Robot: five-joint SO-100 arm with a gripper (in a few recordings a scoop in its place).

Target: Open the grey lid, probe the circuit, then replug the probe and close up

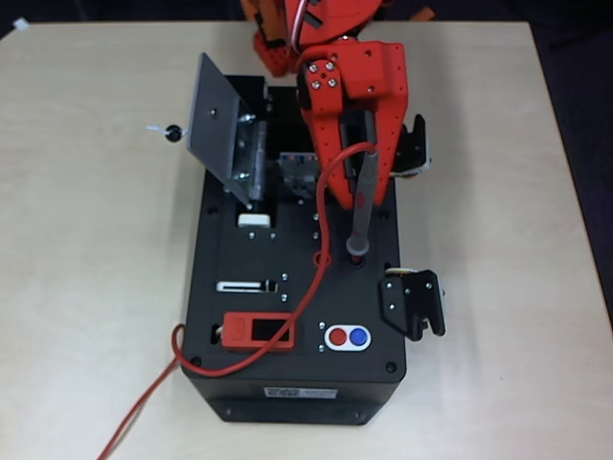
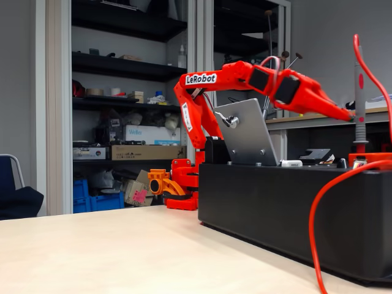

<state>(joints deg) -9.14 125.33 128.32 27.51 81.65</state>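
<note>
The grey lid stands propped open; the gripper is open at the upright probe, seated in its socket.

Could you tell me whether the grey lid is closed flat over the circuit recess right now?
No, the grey lid stands swung up on its hinge, leaving the circuit recess uncovered in the overhead view.

Light-grey lid, grey probe — red wire

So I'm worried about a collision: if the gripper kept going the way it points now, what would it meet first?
Probably the probe itself: the gripper is at its shaft, and the probe stands upright in the black box. Whether the fingers already touch it is unclear.
</note>
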